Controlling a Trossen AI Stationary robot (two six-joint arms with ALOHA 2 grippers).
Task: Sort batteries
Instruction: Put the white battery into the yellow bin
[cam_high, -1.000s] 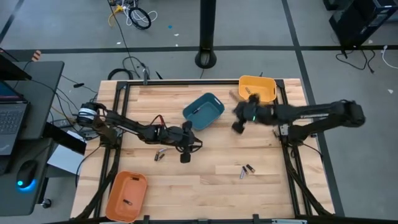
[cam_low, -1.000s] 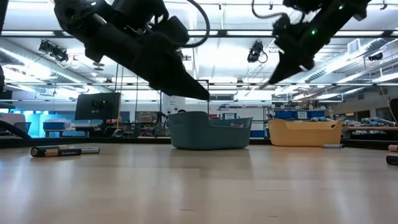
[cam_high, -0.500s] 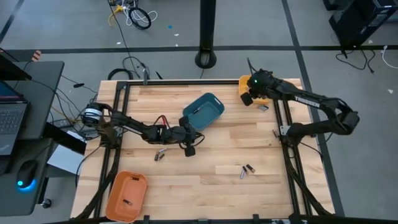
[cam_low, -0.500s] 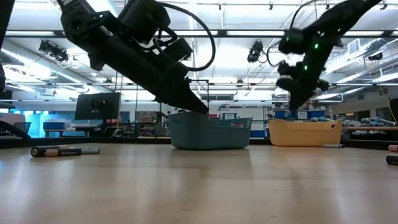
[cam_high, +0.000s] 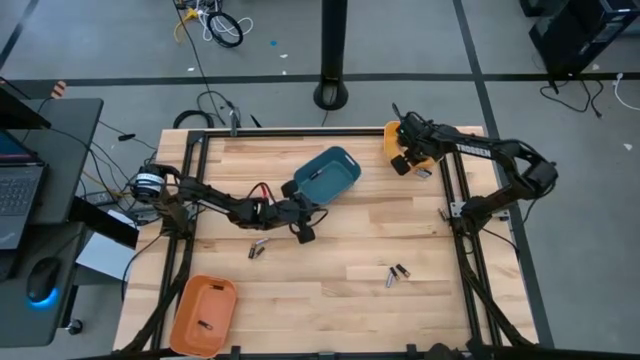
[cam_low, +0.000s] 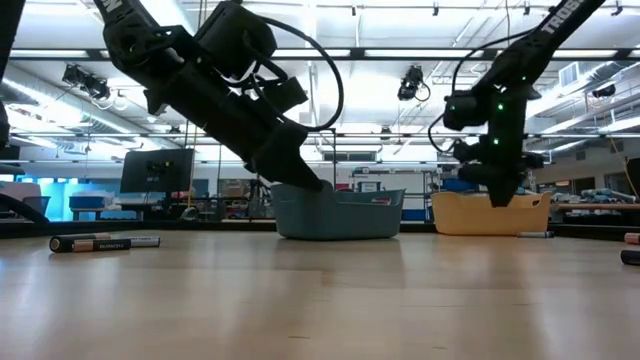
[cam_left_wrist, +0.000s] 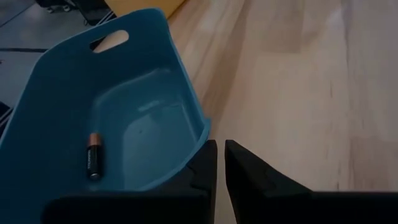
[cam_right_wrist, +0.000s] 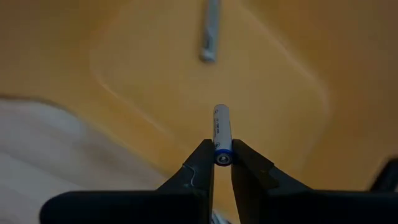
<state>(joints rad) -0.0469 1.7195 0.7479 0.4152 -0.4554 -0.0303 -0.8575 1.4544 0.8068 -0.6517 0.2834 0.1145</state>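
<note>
My right gripper (cam_high: 405, 160) hangs over the yellow bin (cam_high: 432, 140) at the table's far right, shut on a small battery (cam_right_wrist: 222, 127). Another battery (cam_right_wrist: 209, 37) lies on that bin's floor. My left gripper (cam_left_wrist: 221, 155) stands shut at the near corner of the blue bin (cam_high: 328, 178), nothing between its fingers. A dark battery with a copper end (cam_left_wrist: 93, 155) lies flat in the blue bin. Loose batteries lie on the table at the left (cam_high: 258, 247) and at the right (cam_high: 395, 273). My right gripper pinches the battery by its blue-ringed end (cam_right_wrist: 222, 153) between its two fingertips. The fingers slant steeply down from above, and the battery sticks out beyond them, along them. It hangs clear above the yellow bin's floor. Whether my left gripper touches the blue bin's corner (cam_left_wrist: 200, 134), I cannot tell.
An orange bin (cam_high: 205, 312) with one battery in it stands at the table's near left corner. In the low view, batteries lie at the left (cam_low: 105, 242) and at the right edge (cam_low: 630, 255). A small grey thing (cam_high: 422, 173) lies beside the yellow bin.
My right gripper has swung from the table's middle toward the far right corner, come down over the yellow bin and tipped to point steeply down, the battery still in it. My left gripper has tipped down and moved a little toward the blue bin's near corner.
</note>
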